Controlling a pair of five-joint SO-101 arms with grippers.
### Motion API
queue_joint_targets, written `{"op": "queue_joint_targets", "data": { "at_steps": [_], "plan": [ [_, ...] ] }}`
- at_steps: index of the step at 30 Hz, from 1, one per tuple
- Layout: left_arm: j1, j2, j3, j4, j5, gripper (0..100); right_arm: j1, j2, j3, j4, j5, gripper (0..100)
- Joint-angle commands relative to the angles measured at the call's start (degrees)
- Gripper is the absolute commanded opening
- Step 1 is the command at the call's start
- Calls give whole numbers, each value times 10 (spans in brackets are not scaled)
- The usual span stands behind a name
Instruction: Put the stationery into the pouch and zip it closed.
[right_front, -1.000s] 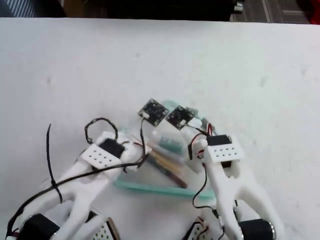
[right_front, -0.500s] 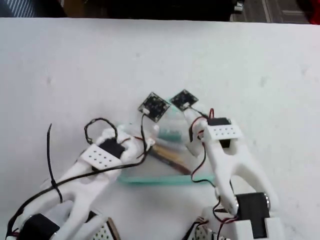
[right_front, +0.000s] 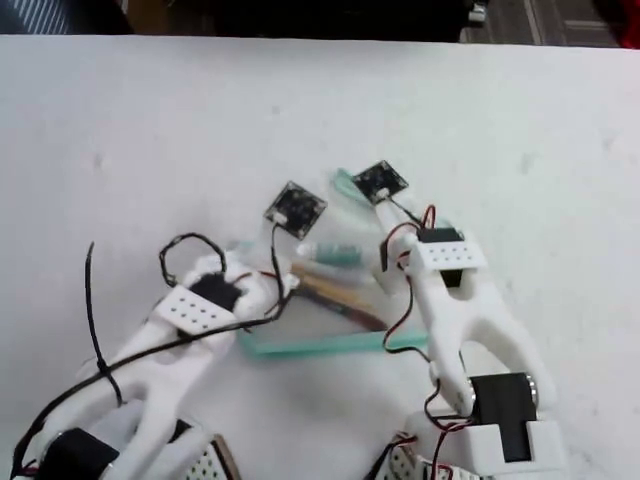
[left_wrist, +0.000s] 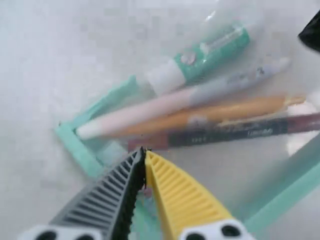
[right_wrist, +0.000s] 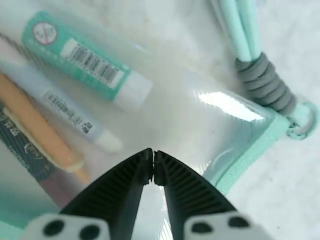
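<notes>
Quick status from my end: all the stationery looks to be inside the clear pouch (right_front: 320, 343) already. The green tube (right_wrist: 75, 52) and the pens (left_wrist: 215, 112) lie side by side along its length, so what's left is the zip.

The pouch lies on the table (right_front: 150, 120) with its long axis running across from one of my arms to the other. My left gripper (left_wrist: 144, 152) sits at one end by the mint corner, fingers pressed together. There may be a bit of the clear film pinched between them, honestly can't tell.

My right gripper (right_wrist: 152, 152) is at the other end, fingers also together, tips down on the clear panel just beyond the pens' tips.

The bit that matters is the zipper pull cord (right_wrist: 265, 82), the mint loop with the grey wrap. It lies off the corner at the right arm's end, near that gripper but off to one side, not between its fingers. So I reckon the right arm does the pulling, along the pouch's length toward the left arm, while the left anchors. I can't see how far the zip is shut.
</notes>
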Motion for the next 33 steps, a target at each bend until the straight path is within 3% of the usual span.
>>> {"op": "queue_joint_targets", "data": {
  "at_steps": [1, 7, 13, 23, 33],
  "plan": [
    [-67, -19, -27, 81, 11, 22, 23, -25, -5, -10, -9, 17],
    [-186, -21, -124, 77, 8, 22, 30, -242, 20, 51, -47, 17],
    [-213, -20, -337, 213, 11, 22, 29, -442, -51, 191, -54, 16],
    [-213, -49, -642, 520, 9, 22, 26, -434, -311, 408, -62, 17],
    [-210, -317, -665, 572, 7, 22, 25, -483, -372, 464, -112, 17]
  ]
}}
